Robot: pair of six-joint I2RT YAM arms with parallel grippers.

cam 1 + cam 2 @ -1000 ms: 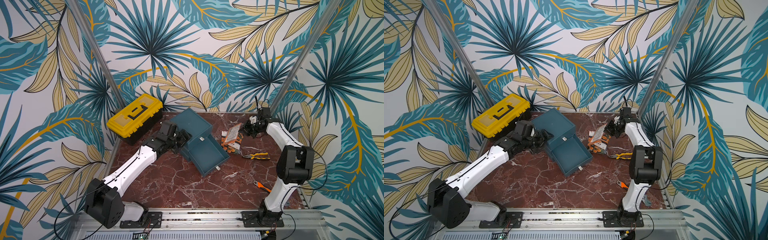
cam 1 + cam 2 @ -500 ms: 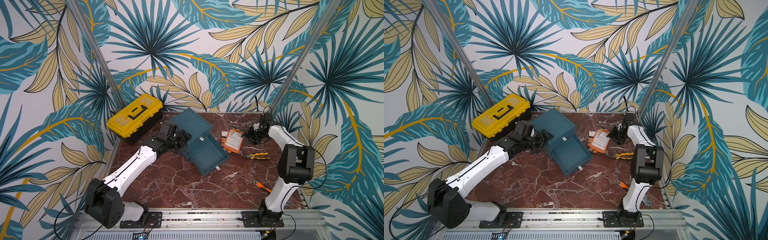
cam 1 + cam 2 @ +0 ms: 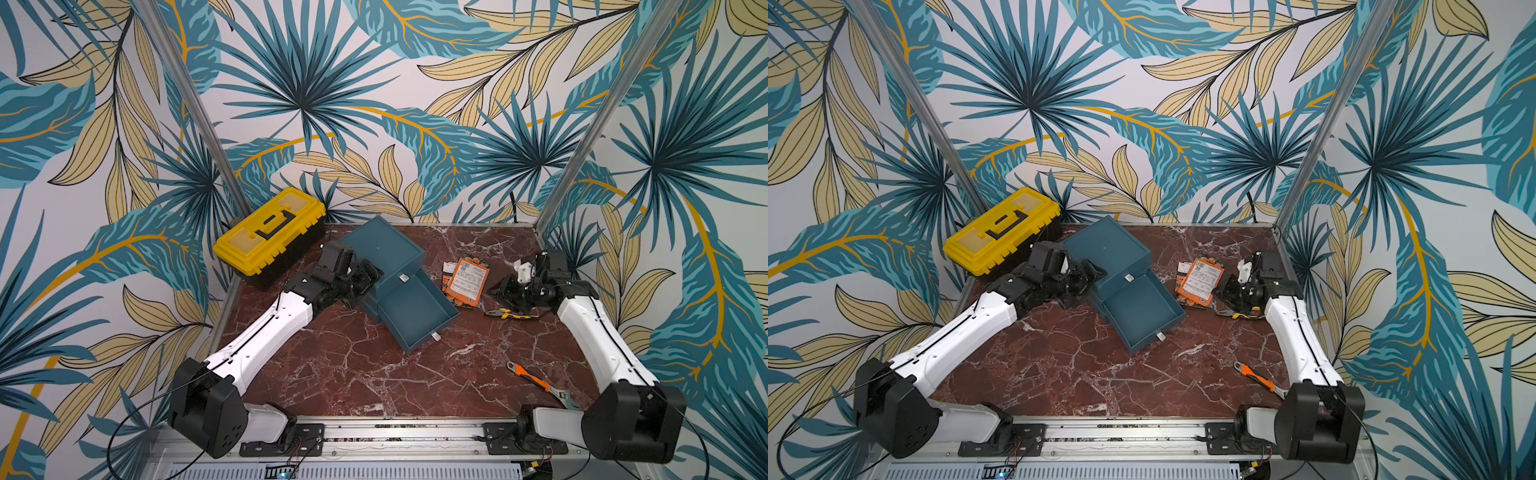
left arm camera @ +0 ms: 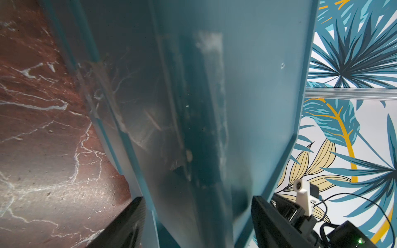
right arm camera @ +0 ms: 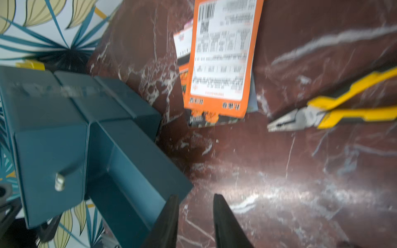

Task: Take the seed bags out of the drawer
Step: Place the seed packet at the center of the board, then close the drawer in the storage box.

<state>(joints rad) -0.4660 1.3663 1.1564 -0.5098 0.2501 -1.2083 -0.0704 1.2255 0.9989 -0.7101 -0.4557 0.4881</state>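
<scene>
A: The right gripper (image 5: 195, 206) is low over the worktop (image 3: 353, 374), jaws a little apart with nothing between them. The seed bags (image 3: 467, 282) lie in an overlapping stack on the far right part of the worktop, between the cabinet (image 3: 382, 249) and that gripper, the top one print side up.

B: And the left gripper (image 3: 365, 274)?

A: Clamped across the cabinet's wall on the side facing the left edge, bracing it. The drawer (image 3: 415, 318) is pulled out toward the middle, and its floor looks bare in both top views.

B: So, done?

A: Close, I'd judge. The back of the drawer, under the cabinet, is hidden. I'd lift the right arm clear and swing wide of the stack and the pliers (image 3: 509, 313) near it. Then come in above the rim. Any flat packet left wants a finger slid under one edge, pressed against the drawer wall, with the left holding the cabinet firm.
</scene>
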